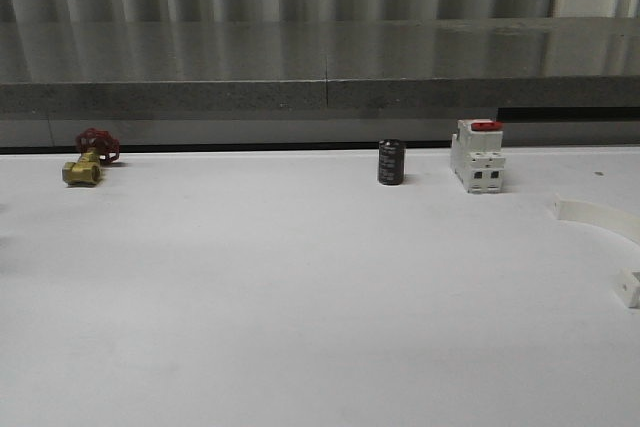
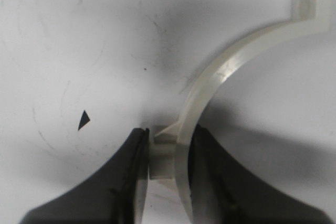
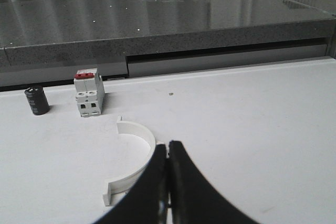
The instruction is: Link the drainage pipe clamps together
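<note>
Left gripper (image 2: 167, 153) pinching one white plastic half-ring clamp (image 2: 220, 77), right gripper (image 3: 168, 174) pressed together empty; next, grab second white half-ring clamp (image 3: 137, 153) to mate.

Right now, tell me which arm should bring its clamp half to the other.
Left. The left gripper is shut on one clamp half, ready to carry. The right gripper is shut on nothing beside the second clamp half lying on the table.

Workshop or lab test bench, plain white table (image 1: 250, 297), grey stone-like ledge (image 1: 300, 67), brass valve (image 1: 85, 162), black capacitor (image 1: 391, 162), white breaker switch (image 1: 477, 157)
</note>
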You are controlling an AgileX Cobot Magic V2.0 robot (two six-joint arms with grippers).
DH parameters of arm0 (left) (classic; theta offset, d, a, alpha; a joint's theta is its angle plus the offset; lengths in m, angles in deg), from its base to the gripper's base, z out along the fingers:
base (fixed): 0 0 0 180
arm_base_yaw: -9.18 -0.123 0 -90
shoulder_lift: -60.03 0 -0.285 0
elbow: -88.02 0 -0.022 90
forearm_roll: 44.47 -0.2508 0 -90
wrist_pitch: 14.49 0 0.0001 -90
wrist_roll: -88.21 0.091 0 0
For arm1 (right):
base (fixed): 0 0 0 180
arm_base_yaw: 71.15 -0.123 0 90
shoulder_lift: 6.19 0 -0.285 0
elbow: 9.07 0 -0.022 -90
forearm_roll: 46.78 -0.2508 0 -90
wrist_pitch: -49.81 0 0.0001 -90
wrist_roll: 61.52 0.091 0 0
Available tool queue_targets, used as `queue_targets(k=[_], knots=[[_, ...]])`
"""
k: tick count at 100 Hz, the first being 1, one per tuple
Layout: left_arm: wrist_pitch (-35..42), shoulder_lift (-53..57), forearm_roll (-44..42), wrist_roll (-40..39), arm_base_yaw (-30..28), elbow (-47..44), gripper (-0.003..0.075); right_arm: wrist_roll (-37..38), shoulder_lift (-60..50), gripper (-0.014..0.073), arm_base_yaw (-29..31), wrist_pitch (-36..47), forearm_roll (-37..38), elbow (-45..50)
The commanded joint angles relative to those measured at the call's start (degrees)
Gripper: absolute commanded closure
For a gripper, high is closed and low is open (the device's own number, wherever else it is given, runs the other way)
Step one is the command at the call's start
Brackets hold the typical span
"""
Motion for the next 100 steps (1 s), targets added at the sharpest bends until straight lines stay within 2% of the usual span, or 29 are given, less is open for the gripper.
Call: queue_targets(k=[1,13,33,49,72,93,100], knots=[[1.42,3.99,0.38,-0.18,0.62,1.67,0.0659,-0.22,-0.82,0.0659,0.08,4.57,0.2,-0.95],[2.49,6.73,0.38,-0.57,3.33,1.72,0.0658,-0.22,-0.82,0.0659,0.08,4.57,0.2,-0.95],[3.01,9.97,0.67,-7.26,10.61,1.72,0.0658,-0.22,-0.82,0.0659,0.08,4.57,0.2,-0.95],[4.08,9.71,0.67,-13.06,18.79,1.72,0.0658,-0.22,-0.82,0.0659,0.08,4.57,0.2,-0.95],[7.29,7.05,1.51,-15.84,29.4,1.72,0.0657,-0.22,-0.82,0.0659,0.08,4.57,0.2,-0.95],[8.0,3.92,1.92,-16.38,33.03,1.72,0.0656,-0.22,-0.82,0.0659,0.08,4.57,0.2,-0.95],[8.0,3.56,2.4,-16.43,33.03,1.72,0.0621,-0.22,-0.82,0.0659,0.08,4.57,0.2,-0.95]])
